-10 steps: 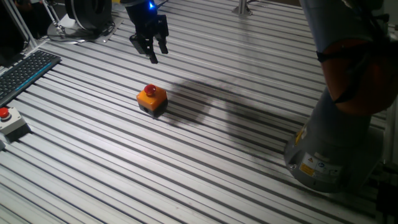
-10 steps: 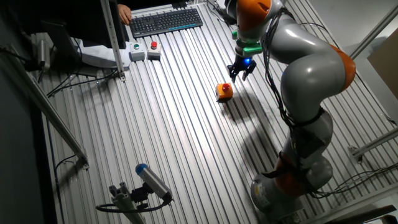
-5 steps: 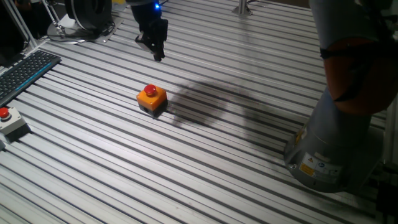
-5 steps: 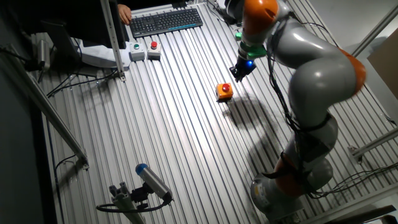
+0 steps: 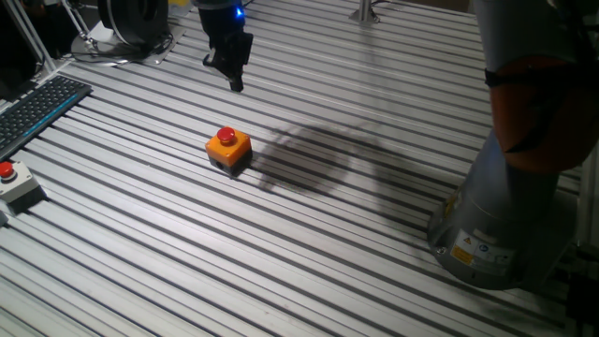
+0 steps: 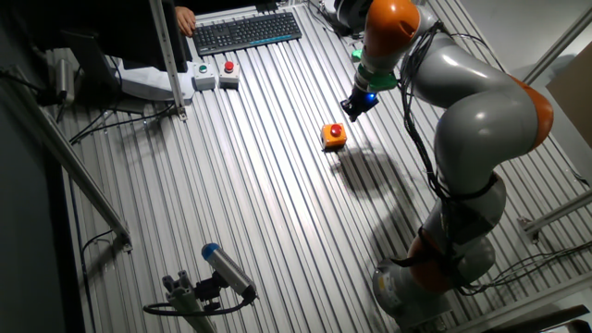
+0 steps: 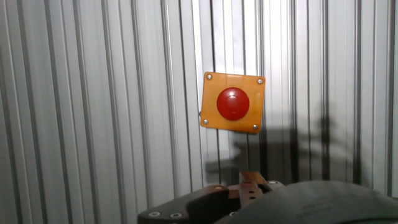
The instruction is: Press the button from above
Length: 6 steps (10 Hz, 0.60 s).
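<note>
The button [image 5: 226,137] is a round red push-button on a small orange box [image 5: 232,150] with a dark base, standing on the slatted table. It also shows in the other fixed view [image 6: 334,135]. In the hand view the red cap [image 7: 233,103] sits in the middle of the orange box [image 7: 214,93], a little right of centre. My gripper [image 5: 235,82] hangs above the table, behind the button and apart from it; in the other fixed view the gripper [image 6: 354,113] is just beyond the box. The fingers are shut together and no gap shows. The hand view shows the dark hand body [image 7: 249,199] at the bottom edge.
A grey-white box with a red button [image 5: 14,183] and a keyboard [image 5: 37,108] lie at the left edge. My arm's base [image 5: 505,225] stands at the right. A metal post [image 6: 166,55] and a blue-tipped tool [image 6: 217,273] show in the other fixed view.
The fingers have closed, so no gap shows between them now, and the hand has shifted slightly. The arm's elbow has swung right. The button has not moved.
</note>
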Tool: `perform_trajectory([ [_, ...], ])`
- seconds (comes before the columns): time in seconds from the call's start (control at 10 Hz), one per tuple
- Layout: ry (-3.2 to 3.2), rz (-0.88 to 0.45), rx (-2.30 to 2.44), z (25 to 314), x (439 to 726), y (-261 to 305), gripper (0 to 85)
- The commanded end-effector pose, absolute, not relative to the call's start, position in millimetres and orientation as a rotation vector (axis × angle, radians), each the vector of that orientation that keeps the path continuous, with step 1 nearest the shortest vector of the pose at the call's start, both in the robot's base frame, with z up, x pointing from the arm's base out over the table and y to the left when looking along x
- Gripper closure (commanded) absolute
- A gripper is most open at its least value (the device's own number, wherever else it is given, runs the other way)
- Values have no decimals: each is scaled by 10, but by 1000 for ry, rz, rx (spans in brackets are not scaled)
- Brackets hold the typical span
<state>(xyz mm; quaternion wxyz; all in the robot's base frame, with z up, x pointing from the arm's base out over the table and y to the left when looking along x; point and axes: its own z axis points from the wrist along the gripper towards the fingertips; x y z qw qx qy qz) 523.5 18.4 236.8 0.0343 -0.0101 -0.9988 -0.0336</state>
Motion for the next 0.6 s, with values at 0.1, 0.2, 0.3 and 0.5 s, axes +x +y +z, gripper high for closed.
perform_trajectory([
  [0.1,-3065,-104,-10,2367,5270,155,850],
  [0.2,-3063,-87,5,2368,5276,150,850],
  [0.3,-3057,-91,13,2357,5290,132,850],
  [0.5,-3068,-76,38,2331,5299,127,850],
])
